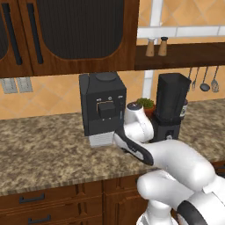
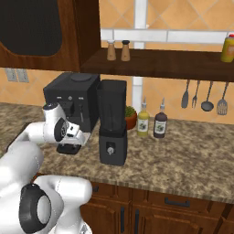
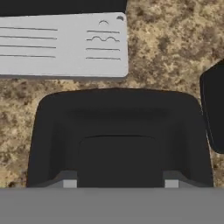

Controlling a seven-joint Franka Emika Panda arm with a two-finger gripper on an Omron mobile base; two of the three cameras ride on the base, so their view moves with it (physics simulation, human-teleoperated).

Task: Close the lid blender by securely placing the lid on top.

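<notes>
Down low, the gripper (image 3: pixel 117 183) is seen pressed over the lid (image 3: pixel 118 131), which lies flat on the speckled granite counter (image 3: pixel 170 52); in the hand view the black rounded-square cap with its raised rim is spread under the hand, and the two fingertips (image 3: pixel 65 180) are set at its near rim, one on each side of the raised middle part; the jaws are narrowed onto the lid, so it is taken as grasped, though contact itself is hard to confirm; the lid is shown just in front of the light grey drip tray (image 3: pixel 65 46) of the coffee machine (image 1: pixel 103 103), apart from it by a strip of counter; in the right base view the lid (image 2: pixel 68 149) is seen as a dark slab under the white hand, resting on the counter in front of the coffee machine, to the left of the blender (image 2: pixel 113 128); the blender is standing upright just beside the coffee machine, its jar top uncovered; a small potted plant (image 2: pixel 130 115) and two bottles (image 2: pixel 143 121) are placed behind and beside the blender; salt and pepper shakers (image 2: pixel 118 50) are set on the shelf above.
</notes>
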